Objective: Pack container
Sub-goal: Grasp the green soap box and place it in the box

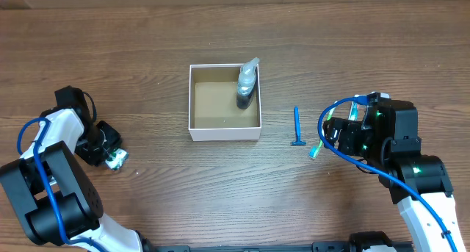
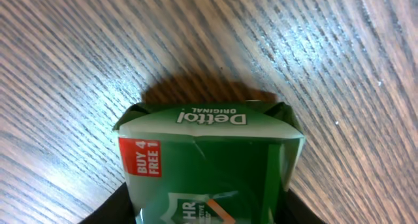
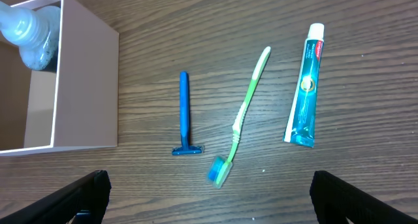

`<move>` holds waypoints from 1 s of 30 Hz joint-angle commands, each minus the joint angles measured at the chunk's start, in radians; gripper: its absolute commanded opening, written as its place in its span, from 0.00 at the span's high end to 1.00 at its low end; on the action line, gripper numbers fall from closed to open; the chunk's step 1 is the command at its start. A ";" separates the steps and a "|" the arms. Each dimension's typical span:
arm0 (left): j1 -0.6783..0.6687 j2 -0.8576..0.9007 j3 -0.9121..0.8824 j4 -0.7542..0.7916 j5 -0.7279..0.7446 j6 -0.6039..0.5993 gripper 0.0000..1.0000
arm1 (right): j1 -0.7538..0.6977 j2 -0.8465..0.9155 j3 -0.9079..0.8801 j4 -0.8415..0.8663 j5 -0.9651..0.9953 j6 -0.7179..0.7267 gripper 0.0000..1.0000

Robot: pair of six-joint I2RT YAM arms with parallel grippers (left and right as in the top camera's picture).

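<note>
Well right of our left gripper (image 1: 111,153), the box (image 1: 225,132), that gripper pinching a soap pack (image 2: 209,165), our right gripper (image 3: 212,208) spread wide, empty.

On the desk (image 1: 220,31) the box (image 1: 225,133) stands in the middle, with a bottle (image 1: 247,87) in its far right corner. Right of the box lie, side by side, the razor (image 3: 185,113), then the toothbrush (image 3: 240,123), then the toothpaste (image 3: 304,87). Well left of the box, the soap pack (image 2: 209,159) sits between the fingers of the left gripper (image 2: 209,208).
</note>
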 commanded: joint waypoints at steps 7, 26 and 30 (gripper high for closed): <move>-0.019 0.022 0.065 -0.076 0.016 0.002 0.96 | -0.004 -0.002 0.026 0.002 -0.002 0.001 0.00; -0.722 -0.134 0.585 -0.100 -0.029 0.140 0.92 | -0.004 -0.002 0.026 0.002 -0.002 0.001 0.00; -0.771 -0.056 0.585 -0.100 -0.050 0.126 0.92 | -0.004 -0.002 0.026 0.001 -0.003 0.001 0.00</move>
